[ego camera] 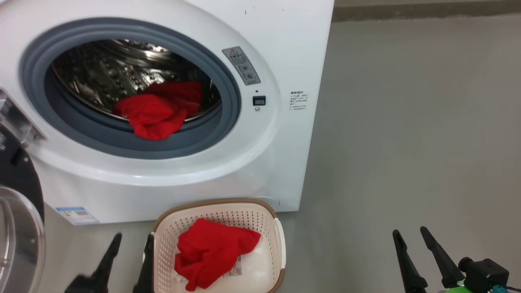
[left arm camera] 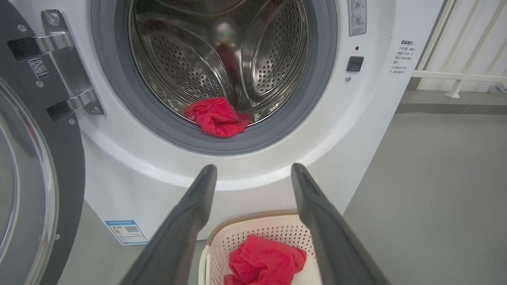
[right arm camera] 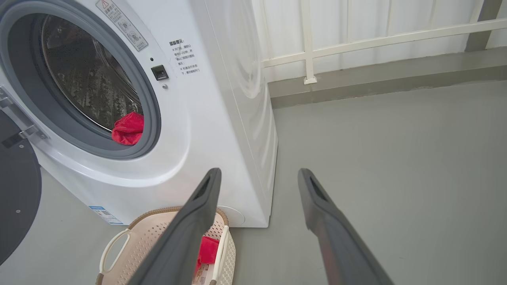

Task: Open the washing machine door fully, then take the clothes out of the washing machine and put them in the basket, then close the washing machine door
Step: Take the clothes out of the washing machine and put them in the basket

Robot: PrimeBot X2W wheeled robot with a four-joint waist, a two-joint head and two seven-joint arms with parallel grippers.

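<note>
Red garment in the machine: a crumpled red garment (ego camera: 156, 112) lies at the front of the drum (ego camera: 106, 73), left of centre in the head view. Its lower fold hangs over the grey rubber ring (ego camera: 134, 142).
Red garment in the basket: a second red garment (ego camera: 211, 252) lies bunched inside the basket, at the bottom centre of the head view. A small printed label shows at its edge.
Basket: a cream basket (ego camera: 244, 217) with small holes and a brown rim stands on the floor, just in front of the machine and below the drum opening.
Door: the washing machine door (ego camera: 20, 228) is swung wide open at the left edge of the head view. Its black rim and clear glass bowl face outward, and metal hinges join it to the machine.
Washing machine: a white washing machine (ego camera: 285, 61) fills the upper left of the head view, with label stickers to the right of the opening and one blue-edged sticker (ego camera: 77, 215) low on its front.
Left claw: the left gripper (ego camera: 134, 238) is at the lower left, just beside the basket's left wall. It is released, its fingers spread apart and grasping nothing.
Right claw: the right gripper (ego camera: 410, 232) is at the lower right, over bare floor and well apart from the basket. It is released too, and empty.
Floor: a plain grey floor (ego camera: 407, 122) takes up the right half of the head view.
Background: in the right wrist view a white railing (right arm camera: 356, 39) runs along the top, behind the machine.
</note>
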